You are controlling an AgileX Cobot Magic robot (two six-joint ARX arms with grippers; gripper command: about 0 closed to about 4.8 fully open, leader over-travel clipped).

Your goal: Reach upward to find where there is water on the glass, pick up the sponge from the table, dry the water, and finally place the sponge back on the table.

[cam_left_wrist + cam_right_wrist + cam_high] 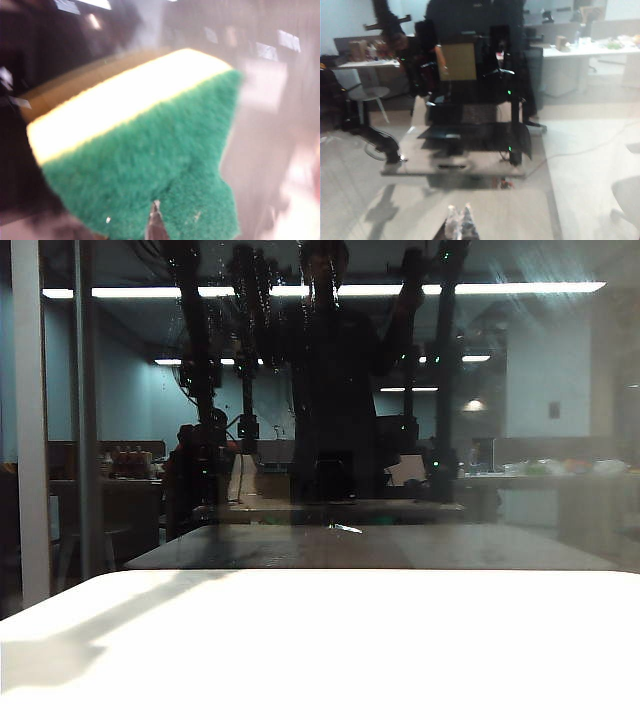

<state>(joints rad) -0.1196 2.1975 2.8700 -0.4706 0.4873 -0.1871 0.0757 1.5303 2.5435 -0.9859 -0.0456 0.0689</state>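
L hand (155, 220) pinched the sponge (150, 150) by the glass (330, 390); R hand (461, 222) pressed together, idle; best wipe w/ flat, steady pressure over the water (300, 280) streaks.

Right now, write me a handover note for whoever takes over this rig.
Left gripper: shut on the sponge, held up near the glass.
Right gripper: shut, empty, pointed at the glass above the table.
Done: sponge picked up.
Left: wipe the water streaks high on the pane, then set the sponge back on the table.
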